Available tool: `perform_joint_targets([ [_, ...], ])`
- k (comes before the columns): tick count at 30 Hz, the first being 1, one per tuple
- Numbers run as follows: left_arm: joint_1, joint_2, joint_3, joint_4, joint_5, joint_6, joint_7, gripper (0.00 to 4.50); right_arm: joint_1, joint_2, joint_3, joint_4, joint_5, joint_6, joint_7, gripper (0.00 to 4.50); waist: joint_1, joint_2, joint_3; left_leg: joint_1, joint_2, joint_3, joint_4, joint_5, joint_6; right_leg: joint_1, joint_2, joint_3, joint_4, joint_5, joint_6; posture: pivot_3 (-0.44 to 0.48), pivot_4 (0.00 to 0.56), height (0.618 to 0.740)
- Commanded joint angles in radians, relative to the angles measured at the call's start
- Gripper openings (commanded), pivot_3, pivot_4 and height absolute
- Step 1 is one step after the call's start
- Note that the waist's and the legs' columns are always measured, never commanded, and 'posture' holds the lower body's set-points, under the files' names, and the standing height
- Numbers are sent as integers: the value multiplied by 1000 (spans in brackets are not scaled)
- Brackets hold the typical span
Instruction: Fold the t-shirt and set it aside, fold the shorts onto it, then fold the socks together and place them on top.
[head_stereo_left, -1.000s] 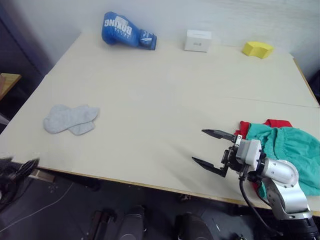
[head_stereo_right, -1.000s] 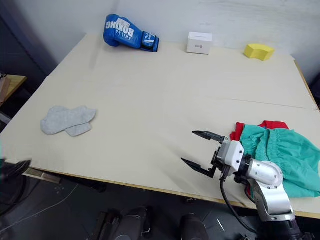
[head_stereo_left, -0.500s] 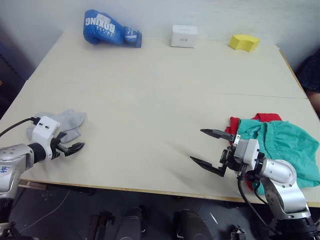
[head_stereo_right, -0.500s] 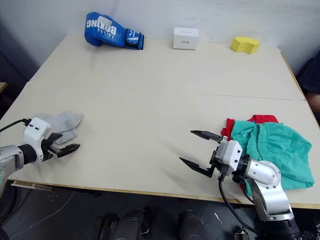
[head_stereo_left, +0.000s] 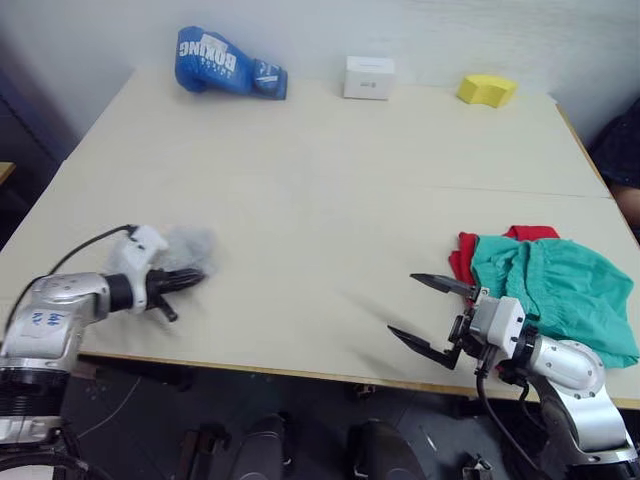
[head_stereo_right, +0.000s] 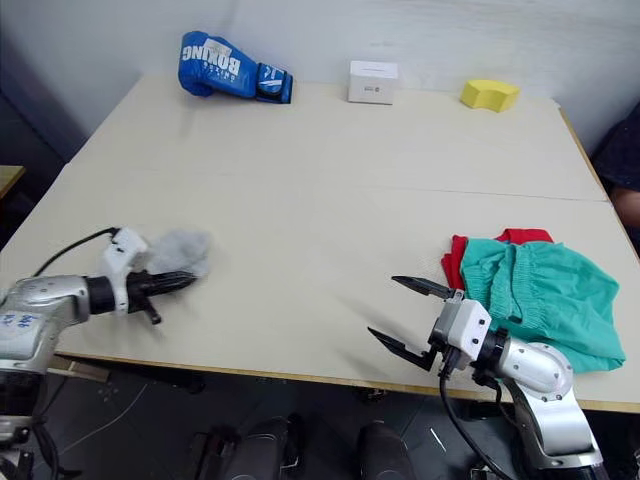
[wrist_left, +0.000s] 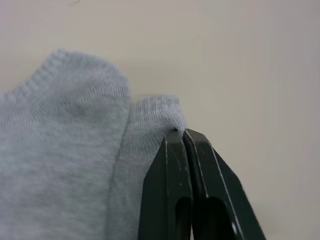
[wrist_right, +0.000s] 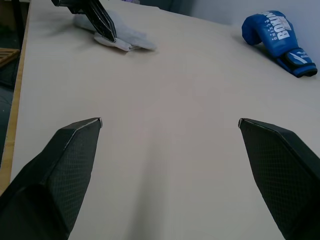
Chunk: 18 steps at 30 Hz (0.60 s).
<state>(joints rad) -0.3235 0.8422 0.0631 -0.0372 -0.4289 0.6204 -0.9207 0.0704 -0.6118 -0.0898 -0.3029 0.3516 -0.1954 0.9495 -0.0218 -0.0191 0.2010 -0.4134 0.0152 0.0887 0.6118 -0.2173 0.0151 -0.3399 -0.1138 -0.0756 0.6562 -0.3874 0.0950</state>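
Left wrist view, socks (wrist_left: 75, 165) beside closed left claw (wrist_left: 183, 134)

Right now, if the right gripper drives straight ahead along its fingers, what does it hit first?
Likely nothing close: the open right gripper points across bare beige tabletop. Farther along sit the light grey ankle socks and the left gripper, roughly in line; depth unclear.

The red t-shirt (head_stereo_right: 458, 262) lies crumpled on the counter's right side, near the front edge. Most of it is hidden under the green shorts (head_stereo_right: 540, 297), which sit bunched up on top of it. The two grey socks (head_stereo_right: 178, 247) lie flat, side by side and touching, far off on the left.
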Motion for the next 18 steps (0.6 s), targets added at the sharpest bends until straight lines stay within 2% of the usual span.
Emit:
perform_joint_targets([
  [1, -50, -38, -72, -170, -32, 93, 16, 12, 4, -38, -96, 31, 18, -17, -8, 4500, 0, 0, 0, 0, 0, 0, 0, 0, 0, 0, 0, 0, 0, 0, 0, 0, 150, 740],
  [6, -112, -186, -222, -269, 9, 156, 100, 12, 32, -70, -123, 78, -10, -71, 16, 4500, 14, -1, 0, 3, 0, 1, 1, 1, 1, 3, 1, 1, 1, 0, 0, 0, 150, 740],
  [8, -123, -212, -287, -288, 37, 147, 96, 12, 29, -68, -121, 91, -16, -78, 11, 4500, 13, -1, 0, 3, 1, 3, 1, 1, 0, 2, 1, 2, 1, 0, 0, 0, 150, 740],
  [10, -130, -239, -303, -286, 33, 160, 107, 12, 31, -65, -114, 96, -25, -83, 7, 4500, 14, -1, 0, 5, 1, 3, 1, 1, 0, 2, 2, 3, 1, 0, 0, 0, 150, 740],
  [14, -139, -264, -323, -297, 28, 174, 103, 929, 42, -56, -93, 85, -40, -84, -2, 4500, 18, -1, 0, 5, 1, 3, 1, 1, -1, 2, 2, 3, 2, 0, 0, 0, 150, 740],
  [18, -145, -259, -263, -282, -11, 79, 24, 2246, 21, -30, -38, 14, -44, -20, -50, 4500, 20, -1, 1, 5, 1, 3, 1, 1, 0, 2, 2, 3, 1, 0, 0, 0, 150, 740],
])
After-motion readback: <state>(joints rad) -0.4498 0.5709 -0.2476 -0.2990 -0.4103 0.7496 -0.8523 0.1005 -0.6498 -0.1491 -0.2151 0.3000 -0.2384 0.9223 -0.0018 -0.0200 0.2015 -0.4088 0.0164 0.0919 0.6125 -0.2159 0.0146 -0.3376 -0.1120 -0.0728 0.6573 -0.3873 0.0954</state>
